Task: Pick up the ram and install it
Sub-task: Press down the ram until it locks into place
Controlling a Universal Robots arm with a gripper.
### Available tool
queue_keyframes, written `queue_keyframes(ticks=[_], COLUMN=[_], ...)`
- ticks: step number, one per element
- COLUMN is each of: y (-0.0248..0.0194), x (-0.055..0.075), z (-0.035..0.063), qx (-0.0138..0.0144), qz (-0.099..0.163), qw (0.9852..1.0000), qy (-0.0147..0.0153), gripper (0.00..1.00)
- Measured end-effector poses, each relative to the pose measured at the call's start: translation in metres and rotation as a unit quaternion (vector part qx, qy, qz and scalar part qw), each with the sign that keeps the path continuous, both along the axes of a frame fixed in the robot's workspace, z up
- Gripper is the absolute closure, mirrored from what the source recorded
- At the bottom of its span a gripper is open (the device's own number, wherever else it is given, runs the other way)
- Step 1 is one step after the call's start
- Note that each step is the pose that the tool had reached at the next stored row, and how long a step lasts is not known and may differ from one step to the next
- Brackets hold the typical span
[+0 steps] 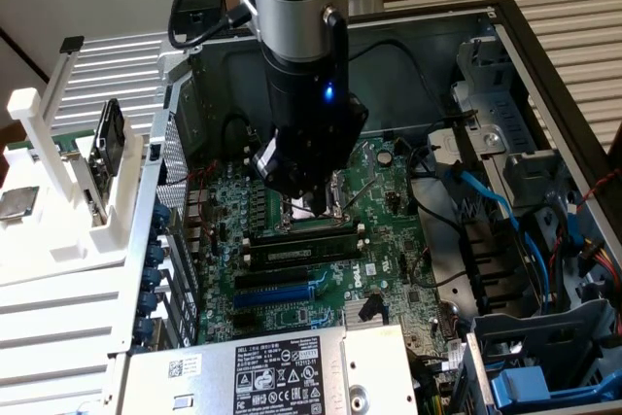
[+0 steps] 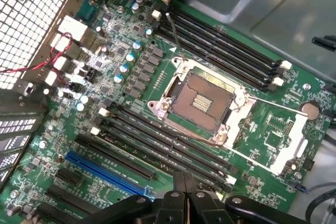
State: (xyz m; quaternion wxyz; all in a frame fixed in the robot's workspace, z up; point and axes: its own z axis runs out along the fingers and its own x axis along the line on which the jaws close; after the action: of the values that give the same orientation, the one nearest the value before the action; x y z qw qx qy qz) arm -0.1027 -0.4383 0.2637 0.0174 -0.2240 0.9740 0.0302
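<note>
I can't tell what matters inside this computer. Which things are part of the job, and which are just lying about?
Part of the job:
- gripper, shut, holding nothing
- ram, apparently standing in a slot
- memory slots

Just lying about:
- blue slot
- processor socket
- blue cables
- white rack

I get the exterior view from above the open computer case [image 1: 505,26], looking down at an angle, mid-range. My wrist view sits close over the motherboard [image 2: 273,135], facing down. Both share the CPU socket [image 2: 202,100] and blue slot [image 2: 107,171].
</note>
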Motion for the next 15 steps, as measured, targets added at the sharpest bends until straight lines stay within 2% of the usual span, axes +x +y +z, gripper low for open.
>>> queue_keyframes(ticks=[3,5,7,10,12,13,15], y=[0.0,0.0,0.0,0.0,0.0,0.0,0.0], x=[0.0,0.0,0.0,0.0,0.0,0.0,-0.0001], z=[0.0001,0.0001,0.0001,0.0001,0.0001,0.0,0.0], qx=[0.0009,0.0022,0.0039,0.0069,0.0081,0.0093,0.0097], qz=[-0.026,-0.051,-0.076,-0.111,-0.12,-0.13,-0.141], qw=[0.9997,0.9987,0.9971,0.9938,0.9927,0.9914,0.99], qy=[0.0001,0.0001,0.0001,0.0002,0.0003,0.0003,0.0003], gripper=[0.9,0.9,0.9,0.9,0.9,0.9,0.9])
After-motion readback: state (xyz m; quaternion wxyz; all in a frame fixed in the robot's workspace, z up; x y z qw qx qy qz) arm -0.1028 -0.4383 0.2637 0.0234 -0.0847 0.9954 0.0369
